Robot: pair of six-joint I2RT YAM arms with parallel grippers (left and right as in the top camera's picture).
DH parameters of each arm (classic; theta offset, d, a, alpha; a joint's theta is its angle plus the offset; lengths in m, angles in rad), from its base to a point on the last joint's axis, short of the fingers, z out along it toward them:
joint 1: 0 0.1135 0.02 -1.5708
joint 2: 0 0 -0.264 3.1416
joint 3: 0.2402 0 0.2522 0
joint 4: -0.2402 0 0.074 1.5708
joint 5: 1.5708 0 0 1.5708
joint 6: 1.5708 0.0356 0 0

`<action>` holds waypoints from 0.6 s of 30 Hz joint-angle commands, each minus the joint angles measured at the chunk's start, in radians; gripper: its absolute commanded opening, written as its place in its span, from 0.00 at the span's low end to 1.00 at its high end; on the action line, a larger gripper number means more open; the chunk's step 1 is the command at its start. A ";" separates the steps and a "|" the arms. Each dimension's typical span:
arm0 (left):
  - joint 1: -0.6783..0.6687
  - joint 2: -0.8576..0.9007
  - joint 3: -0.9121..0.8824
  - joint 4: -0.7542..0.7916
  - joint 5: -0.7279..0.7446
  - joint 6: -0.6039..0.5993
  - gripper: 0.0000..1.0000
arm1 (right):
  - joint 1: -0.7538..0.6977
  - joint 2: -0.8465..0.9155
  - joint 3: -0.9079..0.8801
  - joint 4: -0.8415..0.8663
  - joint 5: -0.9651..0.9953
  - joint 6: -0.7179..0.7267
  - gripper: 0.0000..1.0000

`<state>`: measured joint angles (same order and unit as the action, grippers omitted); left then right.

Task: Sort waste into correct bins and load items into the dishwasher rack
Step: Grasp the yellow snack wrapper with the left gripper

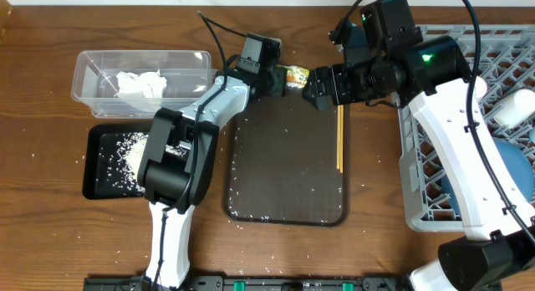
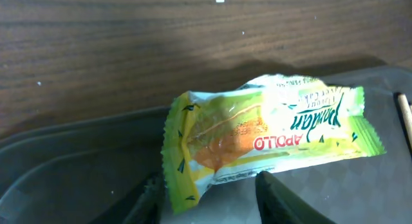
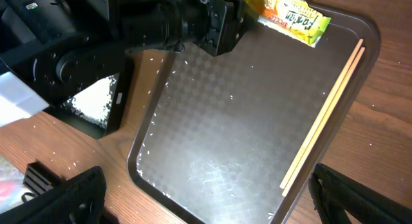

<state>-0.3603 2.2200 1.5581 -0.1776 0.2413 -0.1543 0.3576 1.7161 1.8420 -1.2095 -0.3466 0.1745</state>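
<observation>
One big light-grey dishwasher rack (image 1: 415, 178) fills the right side of the wooden table (image 1: 50, 232), and a large round blue dish (image 1: 518, 165) sits inside it, partly hidden by the right arm. Next in size, the brown serving tray (image 1: 284, 165) lies at the centre, between the rack and the two bins. Both arms reach over the tray's far end. The right gripper (image 3: 212, 205) hangs above the tray with its fingers spread wide and nothing between them. The left gripper (image 2: 209, 182) is low at the tray's far rim, its jaws partly apart on either side of one end of the wrapper; whether the pads actually press on it cannot be told. To the left, the clear plastic tub (image 1: 84, 61) stands at the back and the shallow black tray (image 1: 94, 140) sits just in front of it, partly under the left arm. A pair of thin wooden chopsticks (image 1: 339, 136) lies side by side along the brown tray's right edge, running lengthwise. The green-yellow snack wrapper (image 2: 270, 134) lies flat on the tray's far rim, apart from the chopsticks. A crumpled white tissue (image 1: 138, 84) rests inside the clear tub. White rice grains (image 1: 125, 157) are heaped in the black tray, with more scattered along the brown tray's edges and on the table around it.
</observation>
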 commanded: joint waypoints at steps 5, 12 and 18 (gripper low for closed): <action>0.001 0.019 0.003 -0.042 0.017 0.011 0.40 | 0.010 -0.005 0.000 0.002 -0.001 -0.011 0.99; 0.001 0.019 0.003 -0.068 0.016 0.012 0.35 | 0.010 -0.005 0.000 0.002 0.000 -0.011 0.99; 0.002 0.019 0.003 -0.045 -0.042 0.012 0.36 | 0.010 -0.005 0.000 0.002 -0.001 -0.011 0.99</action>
<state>-0.3603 2.2204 1.5581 -0.2314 0.2432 -0.1524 0.3576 1.7161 1.8420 -1.2095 -0.3466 0.1745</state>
